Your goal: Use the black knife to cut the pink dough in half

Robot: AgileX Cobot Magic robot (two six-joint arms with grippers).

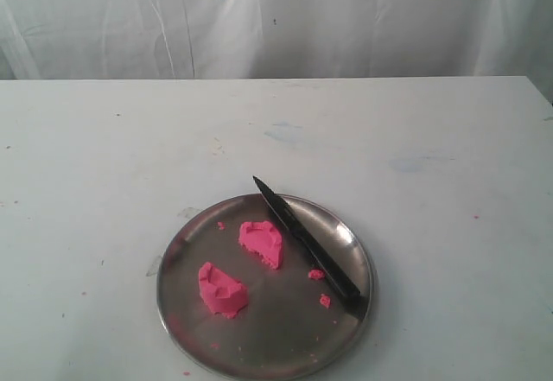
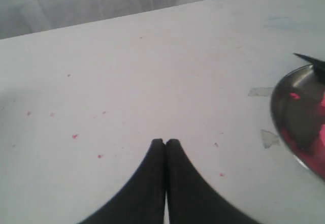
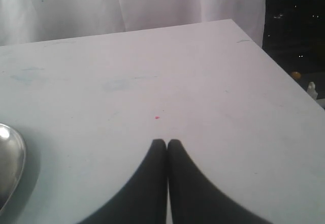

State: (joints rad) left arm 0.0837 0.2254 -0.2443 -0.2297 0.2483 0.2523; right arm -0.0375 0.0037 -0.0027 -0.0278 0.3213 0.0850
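In the lower middle of the exterior view, the pink dough [image 1: 261, 243] lies in two chunks on a metal plate [image 1: 285, 333], the black knife [image 1: 307, 247] resting along the plate's right side. The left gripper [image 2: 165, 141] and right gripper [image 3: 166, 141] are clenched tight, empty, over the white table [image 2: 152, 56].

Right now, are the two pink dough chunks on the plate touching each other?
Apart. The exterior view shows bare plate between the upper dough chunk and the lower dough chunk.
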